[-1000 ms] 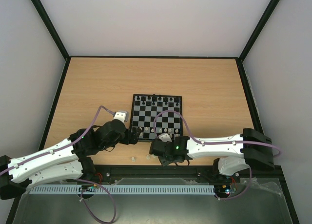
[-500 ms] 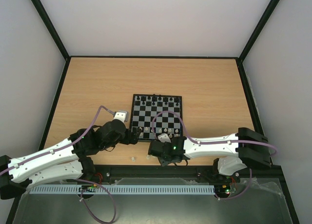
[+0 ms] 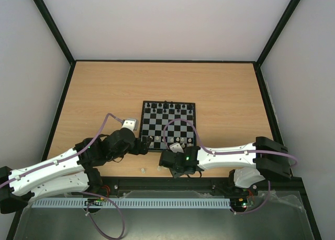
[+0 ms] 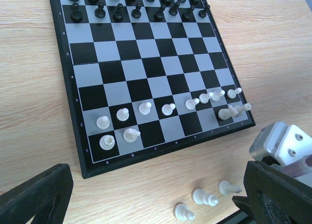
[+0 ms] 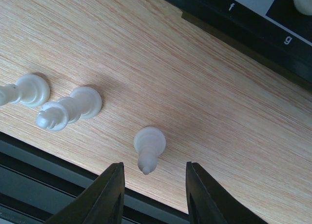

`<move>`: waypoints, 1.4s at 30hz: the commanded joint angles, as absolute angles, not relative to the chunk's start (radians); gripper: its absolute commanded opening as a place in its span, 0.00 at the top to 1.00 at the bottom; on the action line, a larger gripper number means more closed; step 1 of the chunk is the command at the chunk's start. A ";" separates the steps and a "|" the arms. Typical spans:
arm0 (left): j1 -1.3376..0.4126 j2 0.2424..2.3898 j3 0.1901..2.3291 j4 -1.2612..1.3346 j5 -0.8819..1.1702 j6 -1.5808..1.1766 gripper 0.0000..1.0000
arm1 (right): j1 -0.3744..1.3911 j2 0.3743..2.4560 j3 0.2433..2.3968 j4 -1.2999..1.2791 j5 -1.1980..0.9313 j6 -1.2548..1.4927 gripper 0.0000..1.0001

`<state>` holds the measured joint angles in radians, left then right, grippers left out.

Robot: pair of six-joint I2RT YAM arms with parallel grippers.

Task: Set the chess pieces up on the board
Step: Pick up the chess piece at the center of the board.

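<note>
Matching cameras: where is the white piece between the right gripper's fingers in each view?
Right wrist: white piece low centre, between the right gripper's fingers.
Left wrist: bottom edge, rightmost of three loose pieces.
Top external: cannot pick it out by the right gripper.
Shared landmark: the board's near rim.

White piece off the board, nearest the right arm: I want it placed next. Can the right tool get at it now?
Probably yes. The white piece sits on bare table just ahead of the right tool, whose jaws are apart; the two other loose pieces sit clear to one side.
</note>
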<state>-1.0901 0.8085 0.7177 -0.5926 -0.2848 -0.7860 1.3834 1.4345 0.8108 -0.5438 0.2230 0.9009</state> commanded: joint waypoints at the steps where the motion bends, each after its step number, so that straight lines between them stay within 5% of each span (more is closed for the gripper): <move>1: -1.096 0.809 0.712 -0.596 -0.289 -0.785 0.01 | 1.391 1.443 0.836 -0.567 0.252 0.894 0.64; 24: -1.097 0.819 0.711 -0.593 -0.293 -0.787 0.01 | 1.376 1.470 0.821 -0.522 0.239 0.865 0.65; 42: -1.095 0.813 0.703 -0.592 -0.293 -0.792 0.01 | 1.364 1.474 0.810 -0.502 0.230 0.858 0.82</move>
<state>-1.0901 0.8230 0.7166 -0.5896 -0.2855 -0.7868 1.3685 1.4612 0.8104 -0.4835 0.2272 0.8562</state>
